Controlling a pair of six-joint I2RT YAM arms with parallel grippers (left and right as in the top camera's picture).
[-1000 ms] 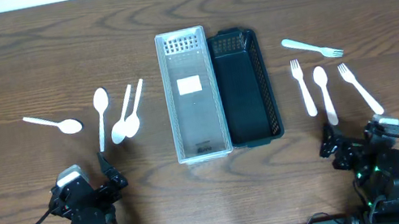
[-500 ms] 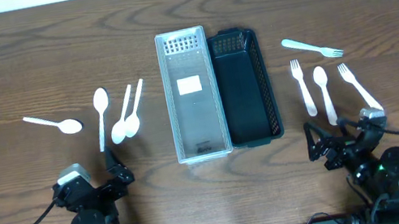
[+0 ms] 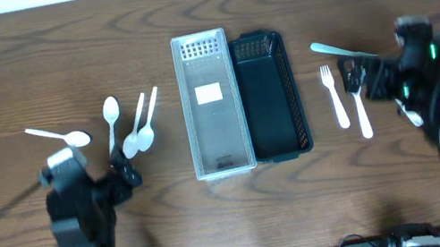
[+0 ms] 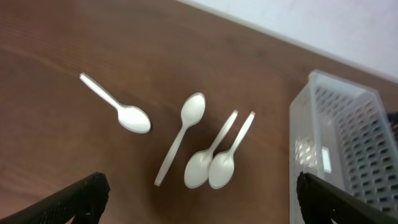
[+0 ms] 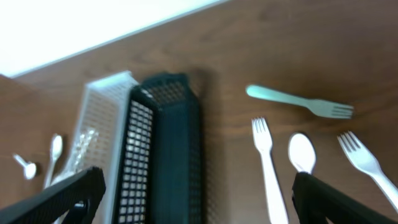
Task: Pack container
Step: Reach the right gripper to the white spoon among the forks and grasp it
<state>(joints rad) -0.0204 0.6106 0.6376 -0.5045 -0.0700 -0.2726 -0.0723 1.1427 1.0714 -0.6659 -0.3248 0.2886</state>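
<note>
A clear white container [image 3: 189, 111] and a black mesh container [image 3: 294, 92] stand side by side at the table's middle, both empty apart from a label in the clear one. Several white spoons [image 3: 112, 129] lie to the left. White forks [image 3: 333, 96] and one spoon [image 3: 360, 108] lie to the right. My left gripper [image 3: 124, 172] is open and empty, just in front of the spoons [image 4: 208, 155]. My right gripper [image 3: 356, 79] is open and empty above the forks [image 5: 266, 162]. The right arm hides part of the far-right fork [image 5: 367, 162].
One pale fork [image 3: 343, 51] lies apart at the back right, also seen in the right wrist view [image 5: 298, 101]. One spoon [image 4: 118, 106] lies apart at the far left. The clear container [image 4: 348, 137] is right of the left gripper; the black container [image 5: 168, 155] is left of the right gripper.
Both arms have lifted from the front edge and swung forward. The left gripper moved toward the spoons. The right gripper moved over the forks.
</note>
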